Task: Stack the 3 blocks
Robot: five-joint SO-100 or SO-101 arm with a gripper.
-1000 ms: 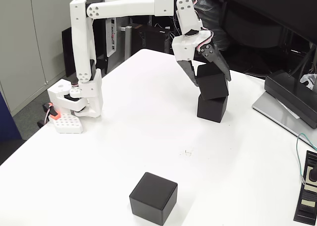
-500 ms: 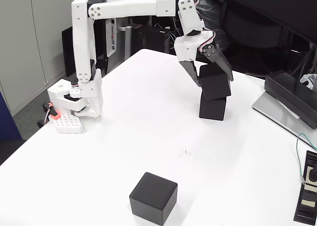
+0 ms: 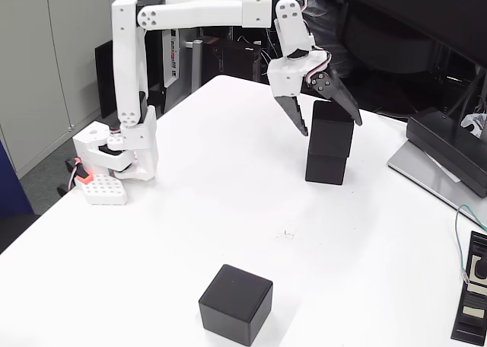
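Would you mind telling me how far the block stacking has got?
Two matte black cubes are already stacked at the far side of the white table, the upper cube sitting squarely on the lower cube. The tool straddles the upper one with its jaws open, holding nothing. The third black cube, near the front edge, is left to add.

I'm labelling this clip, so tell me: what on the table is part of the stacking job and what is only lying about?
Job: upper block sitting on lower block; loose block near the front edge; gripper, open around the upper block.

Lying about: grey laptop, black device on it, cabled black box at right.
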